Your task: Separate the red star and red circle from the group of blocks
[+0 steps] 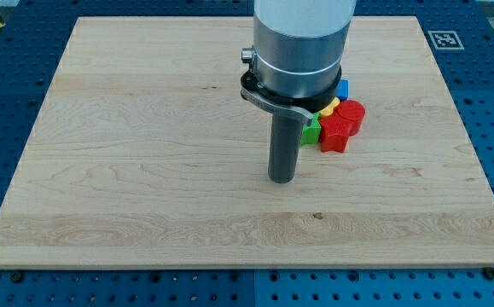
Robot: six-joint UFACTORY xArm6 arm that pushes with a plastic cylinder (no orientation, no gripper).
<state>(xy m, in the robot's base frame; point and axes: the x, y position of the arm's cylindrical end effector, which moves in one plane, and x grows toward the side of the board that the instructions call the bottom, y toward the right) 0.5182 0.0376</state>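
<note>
- Right of the board's centre, the red star lay at the lower right edge of a tight cluster of blocks, with bare wood below it and to its right.
- Just above and right of it, touching, sat the red circle, a short cylinder on the cluster's right side.
- A yellow block sat against the star's upper left; its shape was too hidden to name.
- A green block lay touching the star's left side, half covered by the rod.
- A blue block peeked out at the cluster's top, behind the arm's grey housing.
- My tip rested on the wooden board, below and left of the cluster, near the green block but clear of it.
- No pincer was fitted; the arm ended in a plain dark rod.
</note>
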